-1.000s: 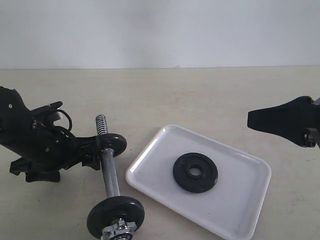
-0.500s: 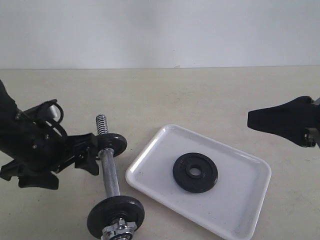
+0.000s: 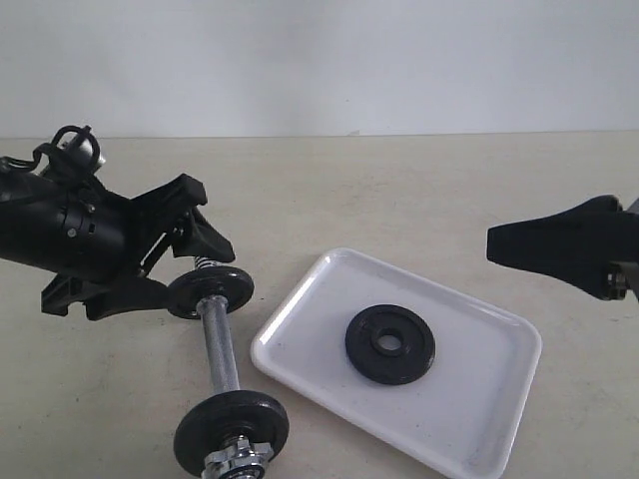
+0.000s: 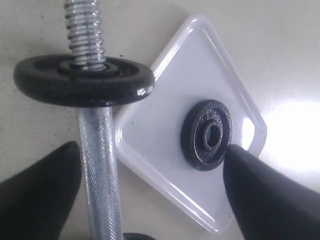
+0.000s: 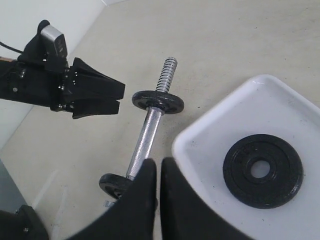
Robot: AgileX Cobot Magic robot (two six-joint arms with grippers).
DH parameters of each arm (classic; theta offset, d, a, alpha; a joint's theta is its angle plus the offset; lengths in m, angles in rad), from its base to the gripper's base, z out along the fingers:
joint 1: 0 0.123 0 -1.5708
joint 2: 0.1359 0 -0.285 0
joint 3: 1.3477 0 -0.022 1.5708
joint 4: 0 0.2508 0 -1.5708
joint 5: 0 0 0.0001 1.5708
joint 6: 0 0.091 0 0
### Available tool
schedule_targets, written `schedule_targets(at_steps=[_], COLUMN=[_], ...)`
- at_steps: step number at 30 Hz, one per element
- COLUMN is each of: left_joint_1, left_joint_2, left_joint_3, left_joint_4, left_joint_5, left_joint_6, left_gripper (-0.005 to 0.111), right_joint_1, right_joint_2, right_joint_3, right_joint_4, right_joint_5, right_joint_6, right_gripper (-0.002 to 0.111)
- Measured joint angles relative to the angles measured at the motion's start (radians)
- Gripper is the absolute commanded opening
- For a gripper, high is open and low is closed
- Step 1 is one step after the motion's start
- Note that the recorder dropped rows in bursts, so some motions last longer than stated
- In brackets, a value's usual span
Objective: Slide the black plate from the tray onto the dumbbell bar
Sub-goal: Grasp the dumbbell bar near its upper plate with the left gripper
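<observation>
The black plate (image 3: pixel 390 343) lies flat in the white tray (image 3: pixel 469 399), right of the dumbbell bar (image 3: pixel 218 349). The bar lies on the table with one black disc (image 3: pixel 211 291) near its far threaded end and another disc with the star nut (image 3: pixel 232 435) at the near end. My left gripper (image 3: pixel 212 220) hangs open above the far disc, holding nothing. In the left wrist view the open left gripper (image 4: pixel 150 185) frames the bar (image 4: pixel 97 165) and the plate (image 4: pixel 208 135). My right gripper (image 3: pixel 494 242) hovers shut and empty, right of the tray. In the right wrist view its fingertips (image 5: pixel 158 162) sit above the tray's edge (image 5: pixel 200 135).
A plain beige table runs back to a white wall. The tray sits at an angle close to the bar's shaft. Bare table lies behind the tray and between the two arms.
My left gripper rose from table level beside the bar's far disc and now hangs above it, fingers spread. The right gripper shifted slightly left. Plate, tray and bar stayed put.
</observation>
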Motion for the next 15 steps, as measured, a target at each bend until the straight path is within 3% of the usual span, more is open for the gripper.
schedule_targets(at_steps=[7,15], left_joint_1=[-0.002,-0.070], left_joint_2=[0.014,0.140], left_joint_3=[0.000,0.000], left_joint_4=[-0.009,-0.014], left_joint_5=[-0.019,-0.082], left_joint_6=[0.002,0.002], left_gripper=[0.071,0.071], right_joint_1=[0.000,0.000], right_joint_2=[0.000,0.000], right_joint_3=[0.000,0.000], right_joint_4=[0.000,0.000], right_joint_5=[-0.006,-0.008], right_joint_6=[0.000,0.002], right_gripper=[0.000,0.000])
